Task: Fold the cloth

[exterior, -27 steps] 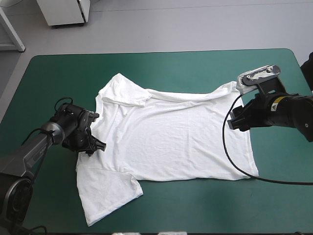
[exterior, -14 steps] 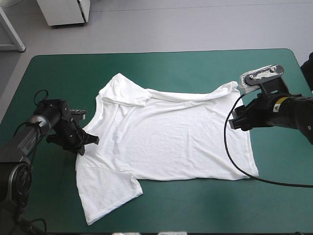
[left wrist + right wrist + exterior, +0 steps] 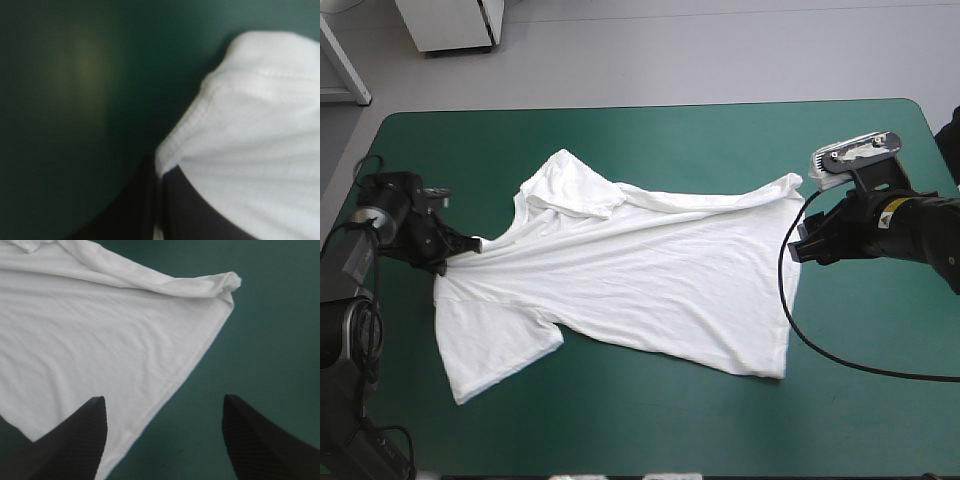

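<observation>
The white T-shirt (image 3: pixel 620 280) lies spread on the teal-green cover, stretched toward the table's left side. My left gripper (image 3: pixel 455 252) is shut on the T-shirt's edge near the collar and shoulder. In the left wrist view, the white fabric (image 3: pixel 255 130) is pinched between the black fingers (image 3: pixel 185 210). My right gripper (image 3: pixel 802 247) stands open beside the shirt's right edge. In the right wrist view, its black fingers (image 3: pixel 75 440) are wide apart over the hem (image 3: pixel 200 350), holding nothing.
One sleeve (image 3: pixel 490 345) lies toward the front left. The other sleeve (image 3: pixel 575 185) is folded over near the back. A black cable (image 3: pixel 820 345) hangs from my right gripper's camera above the shirt's right side. Bare cover (image 3: pixel 880 420) shows at the front right.
My left gripper shut on the shirt's left edge and pulled it toward the table's left side, dragging the whole shirt leftward. The right gripper barely moved.
</observation>
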